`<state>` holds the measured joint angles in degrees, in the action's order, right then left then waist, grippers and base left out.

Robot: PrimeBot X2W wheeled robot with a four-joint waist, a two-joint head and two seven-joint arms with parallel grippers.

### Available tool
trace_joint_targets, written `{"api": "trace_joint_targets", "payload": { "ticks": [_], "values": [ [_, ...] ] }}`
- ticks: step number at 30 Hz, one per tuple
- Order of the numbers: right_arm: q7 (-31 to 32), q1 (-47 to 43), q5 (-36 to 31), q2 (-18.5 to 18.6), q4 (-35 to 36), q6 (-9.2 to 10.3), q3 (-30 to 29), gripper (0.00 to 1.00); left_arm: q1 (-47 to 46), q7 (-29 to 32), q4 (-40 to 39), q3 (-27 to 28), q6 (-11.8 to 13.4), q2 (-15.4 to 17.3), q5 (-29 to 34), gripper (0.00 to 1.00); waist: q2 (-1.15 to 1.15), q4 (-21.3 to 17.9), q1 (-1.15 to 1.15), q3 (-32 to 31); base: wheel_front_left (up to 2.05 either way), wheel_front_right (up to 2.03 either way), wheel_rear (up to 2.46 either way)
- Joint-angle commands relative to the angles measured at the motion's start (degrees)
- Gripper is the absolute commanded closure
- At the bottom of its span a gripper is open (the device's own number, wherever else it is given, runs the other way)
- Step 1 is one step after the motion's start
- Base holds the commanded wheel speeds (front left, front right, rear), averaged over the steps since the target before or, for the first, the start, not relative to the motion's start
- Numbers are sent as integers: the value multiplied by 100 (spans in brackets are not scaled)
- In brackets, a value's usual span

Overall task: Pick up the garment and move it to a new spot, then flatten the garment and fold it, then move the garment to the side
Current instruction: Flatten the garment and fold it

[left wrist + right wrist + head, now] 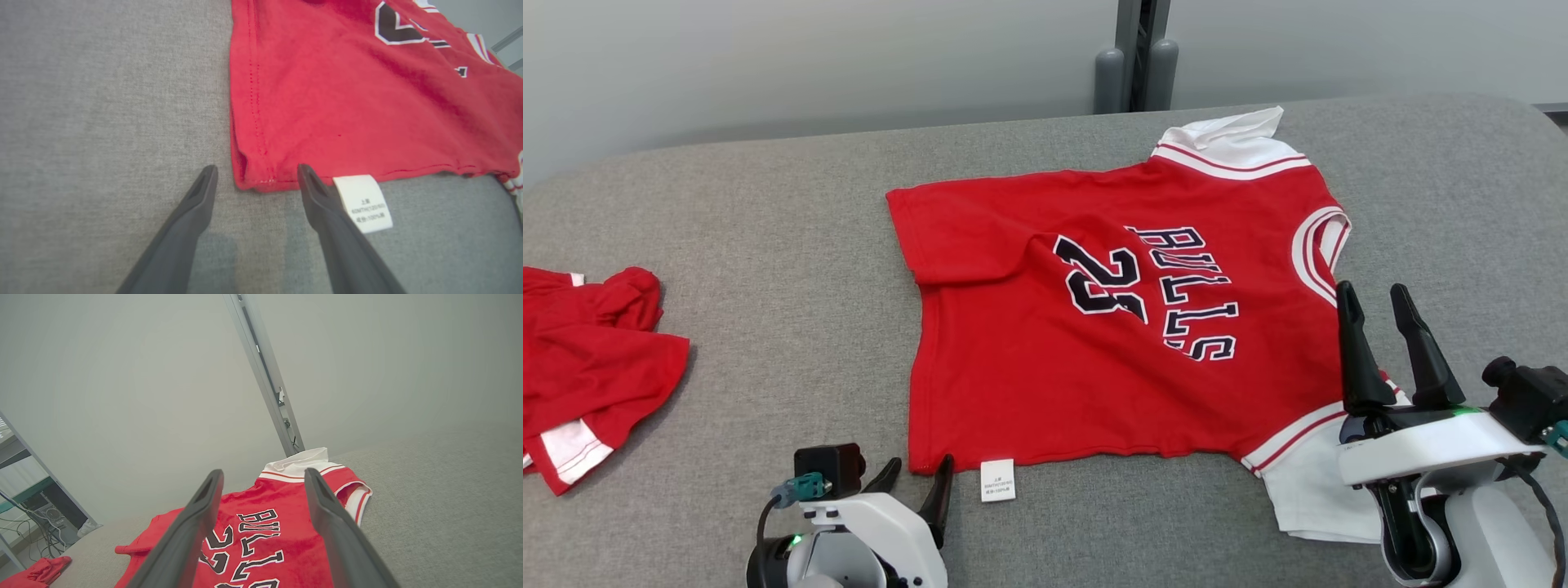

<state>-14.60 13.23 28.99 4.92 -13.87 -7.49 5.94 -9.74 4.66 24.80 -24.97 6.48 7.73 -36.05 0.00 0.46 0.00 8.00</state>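
The garment [1094,327] is a red jersey with white sleeves and black "BULLS 23" lettering, spread flat on the grey table [768,269], hem to the left, collar to the right. My left gripper [920,482] stands open just short of the near hem corner [253,179], beside a white care label [363,202]. My right gripper [1372,298] is open, raised above the near white sleeve [1307,482]. In the right wrist view the jersey [253,535] lies under the open right gripper [263,477].
A second red garment [588,367] lies crumpled at the table's left edge, also seen as a red heap [36,571]. A grey post [1135,57] stands behind the table's far edge. Bare grey table surrounds the jersey.
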Motion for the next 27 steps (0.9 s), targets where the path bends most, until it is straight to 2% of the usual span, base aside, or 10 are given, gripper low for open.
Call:
{"api": "trace_joint_targets", "payload": {
  "ticks": [1, 4, 5, 6, 7, 14, 22, 27],
  "values": [
    [-31, 16, 31, 24, -13, 0, -15, 0, -71, -19, 6, 43, 11, -7, -72, 0, 0, -19, 0, 22, 0, 0, 0],
    [-44, 38, -16, 55, -12, 0, -40, 0, -127, -62, 44, 62, 22, -5, -67, 0, 0, -40, 0, 64, 0, 0, 0],
    [-49, 48, -22, 64, -6, 0, -55, 0, -121, -61, 73, 42, 6, -17, -69, 11, 0, -48, 0, 80, 0, 0, 0],
    [-51, 50, -32, 70, -3, 0, -71, 0, -112, -46, 94, 21, -25, -28, -86, 71, 0, -55, 0, 92, 0, 0, 0],
    [-54, 49, -46, 80, -2, 0, -86, 0, -116, -54, 105, 20, -37, -37, -107, 100, 0, -62, 0, 103, 0, 0, 0],
    [-45, -127, -44, 120, -102, 0, -358, 0, -222, -392, -105, 169, 3, -6, -117, 100, 0, -142, 0, 192, 0, 0, 0],
    [41, -749, 366, -32, -115, 0, -678, 0, -391, -877, -444, 438, 128, 39, -100, 100, 0, -418, 0, 362, 0, 0, 0],
    [215, -1111, 563, -77, -108, 0, -600, 0, -469, -1119, -495, 566, 165, 25, -131, 100, 0, -590, 0, 444, 0, 0, 0]
  ]
}}
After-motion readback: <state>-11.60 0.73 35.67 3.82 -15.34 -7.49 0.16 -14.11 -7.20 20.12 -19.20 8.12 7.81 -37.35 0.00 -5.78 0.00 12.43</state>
